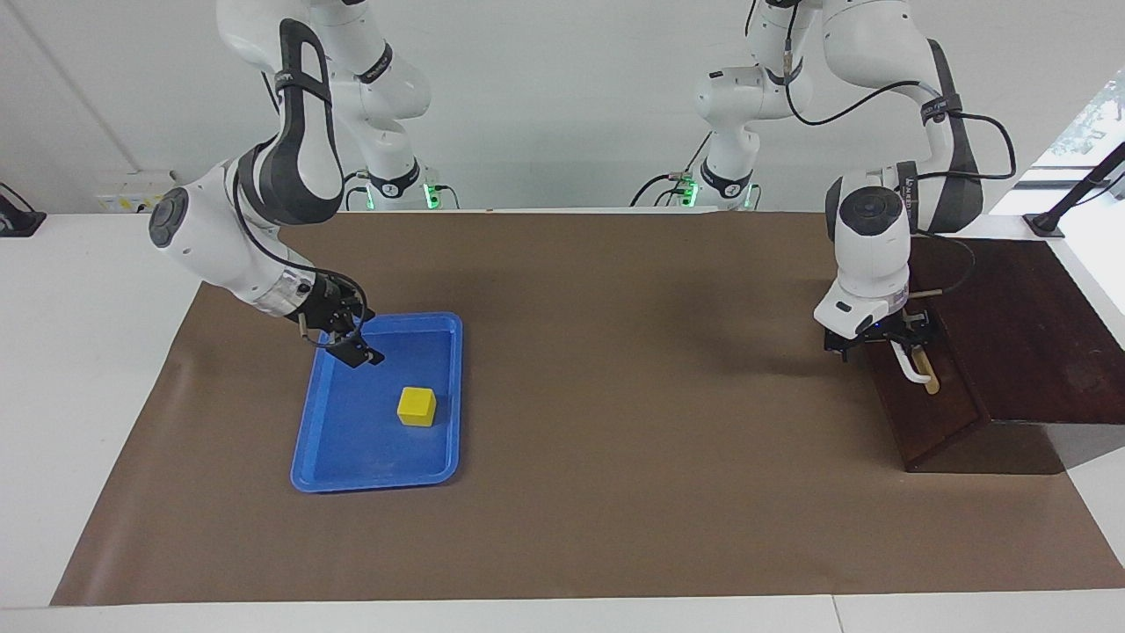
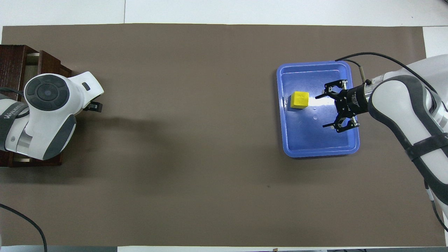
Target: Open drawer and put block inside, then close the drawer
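Note:
The yellow block (image 1: pixel 417 406) (image 2: pixel 300 99) lies in the blue tray (image 1: pixel 444 327) (image 2: pixel 316 152) toward the right arm's end of the table. My right gripper (image 1: pixel 356 347) (image 2: pixel 327 110) is open and empty, low over the tray, beside the block and apart from it. The dark wooden box (image 1: pixel 1019 334) (image 2: pixel 12 59) stands at the left arm's end. Its drawer front (image 1: pixel 940 422) carries a white bar handle (image 1: pixel 914 369). My left gripper (image 1: pixel 883 341) is at the end of the handle nearer the robots. In the overhead view my left arm hides most of the drawer.
Brown paper (image 1: pixel 615 396) covers the table between the tray and the box. A thin pale strip (image 2: pixel 33 54) shows at the box's edge in the overhead view. A black stand (image 1: pixel 1068 207) sits next to the box, nearer the robots.

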Robot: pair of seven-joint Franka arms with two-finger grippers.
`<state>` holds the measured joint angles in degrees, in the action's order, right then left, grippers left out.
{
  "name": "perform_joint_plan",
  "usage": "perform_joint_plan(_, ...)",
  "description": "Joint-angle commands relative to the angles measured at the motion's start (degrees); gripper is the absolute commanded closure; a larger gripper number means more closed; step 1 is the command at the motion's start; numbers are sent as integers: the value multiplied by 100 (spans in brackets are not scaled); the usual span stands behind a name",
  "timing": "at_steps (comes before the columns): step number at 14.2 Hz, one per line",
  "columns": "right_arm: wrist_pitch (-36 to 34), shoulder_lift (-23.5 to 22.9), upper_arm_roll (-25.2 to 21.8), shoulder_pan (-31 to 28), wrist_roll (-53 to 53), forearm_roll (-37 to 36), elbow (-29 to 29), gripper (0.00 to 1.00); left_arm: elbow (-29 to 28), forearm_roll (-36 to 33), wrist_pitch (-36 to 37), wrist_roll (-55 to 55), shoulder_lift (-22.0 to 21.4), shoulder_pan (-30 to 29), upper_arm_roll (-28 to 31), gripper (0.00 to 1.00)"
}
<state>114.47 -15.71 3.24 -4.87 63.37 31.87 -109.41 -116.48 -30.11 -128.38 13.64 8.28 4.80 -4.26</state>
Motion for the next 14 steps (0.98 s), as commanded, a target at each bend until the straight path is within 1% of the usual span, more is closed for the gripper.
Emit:
perform_joint_plan(1,180,-476,45,-5,185,276,245,0,28,628,-73,270,95,520,22,0)
perform_joint_plan(2,329,-538,45,21,167,267,262,0,28,638,-21,453,95,670,13,0)
perform_joint_plan(5,374,-714,54,-5,71,285,516,0,37,725,15,982,87,996,13,0)
perform_joint_plan(8,602,-793,63,39,27,505,543,0,55,805,94,991,78,1067,22,0)
perform_joint_plan(11,954,-820,72,197,-52,566,333,0,64,805,164,974,78,1006,31,0)
perform_joint_plan(12,981,-837,72,197,-105,575,297,0,168,805,286,974,86,997,39,0)
perform_joint_plan(14,999,-890,72,206,-167,636,280,0,693,805,803,921,130,953,31,0)
